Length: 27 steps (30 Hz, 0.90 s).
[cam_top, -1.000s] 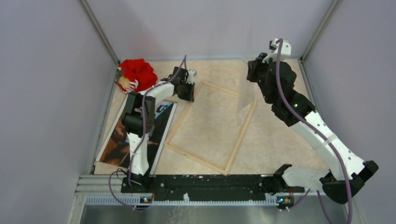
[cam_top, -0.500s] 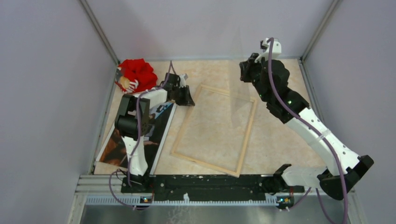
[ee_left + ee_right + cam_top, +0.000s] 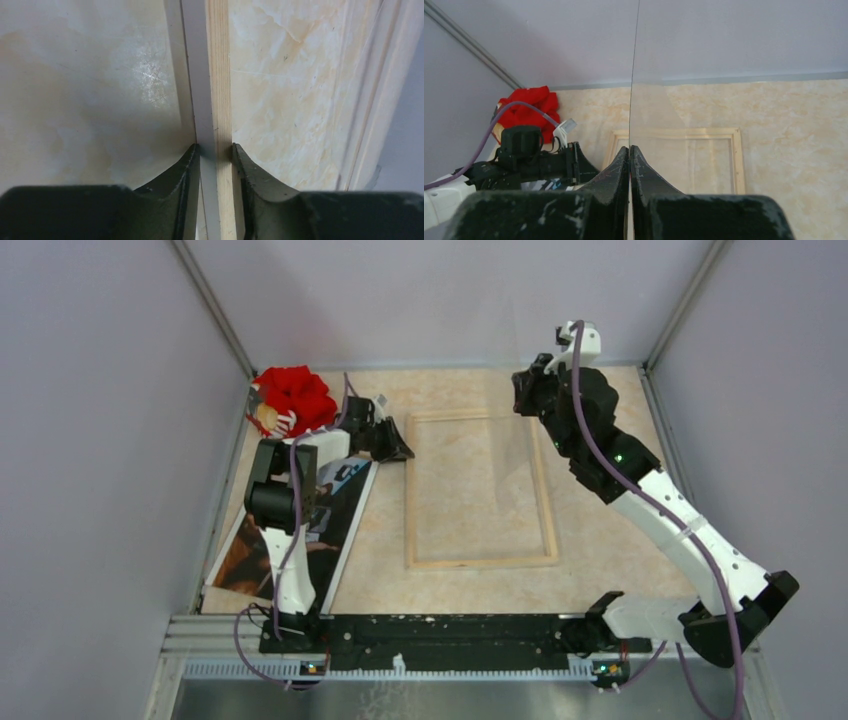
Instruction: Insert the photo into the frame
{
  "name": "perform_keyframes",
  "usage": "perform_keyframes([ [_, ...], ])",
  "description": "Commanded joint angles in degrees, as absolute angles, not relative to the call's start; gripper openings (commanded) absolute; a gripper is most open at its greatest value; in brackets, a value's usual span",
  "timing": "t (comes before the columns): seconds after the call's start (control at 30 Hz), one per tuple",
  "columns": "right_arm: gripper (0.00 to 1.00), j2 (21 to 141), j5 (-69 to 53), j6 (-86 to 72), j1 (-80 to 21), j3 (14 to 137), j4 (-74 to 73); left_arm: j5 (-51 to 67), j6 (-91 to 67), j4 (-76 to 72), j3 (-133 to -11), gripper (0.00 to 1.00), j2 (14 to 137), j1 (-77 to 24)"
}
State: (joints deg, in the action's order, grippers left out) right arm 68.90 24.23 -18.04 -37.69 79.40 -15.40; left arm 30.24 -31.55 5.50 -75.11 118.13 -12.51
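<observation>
The frame (image 3: 480, 563) lies wood back up in the middle of the table, square to its edges. My left gripper (image 3: 396, 444) is shut on the frame's left rail near the far corner. In the left wrist view its jaws (image 3: 216, 150) pinch the white-and-wood rail (image 3: 218, 75). The photo (image 3: 245, 550) lies picture up at the left, partly under the left arm. My right gripper (image 3: 522, 390) hovers above the frame's far right corner. It is shut on a thin clear pane (image 3: 646, 110), held upright and seen almost edge-on between the closed jaws (image 3: 630, 148). The frame also shows in the right wrist view (image 3: 737, 160).
A red cloth toy (image 3: 290, 400) sits in the far left corner, close behind the left gripper. It also shows in the right wrist view (image 3: 529, 105). Grey walls enclose the table on three sides. The black arm-base rail (image 3: 440, 630) runs along the near edge.
The frame has swung from a tilted position to lie square with the table, and the left gripper holding it has turned with it. The right arm shifted left with the pane and then held still.
</observation>
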Motion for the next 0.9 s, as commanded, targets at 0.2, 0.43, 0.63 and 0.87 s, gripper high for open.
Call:
perform_keyframes([
  [0.2, 0.0, 67.6, 22.3, -17.3, -37.6, 83.4, -13.7, 27.7, -17.2, 9.5, -79.8, 0.95, 109.7, -12.4],
  [0.43, 0.0, 65.3, 14.3, -14.8, -37.6, 85.8, -14.1, 30.2, -2.0, 12.9, -74.8, 0.99, 90.2, -12.4],
  [0.63, 0.0, 62.9, 0.8, -12.2, -37.6, 85.3, -17.9, 38.6, 11.7, 20.1, -71.4, 0.99, 73.3, -12.3],
  [0.87, 0.0, 63.1, -15.5, -12.2, -37.6, 84.1, -21.7, 54.6, 53.0, 48.8, -70.4, 0.99, 60.8, -12.4],
])
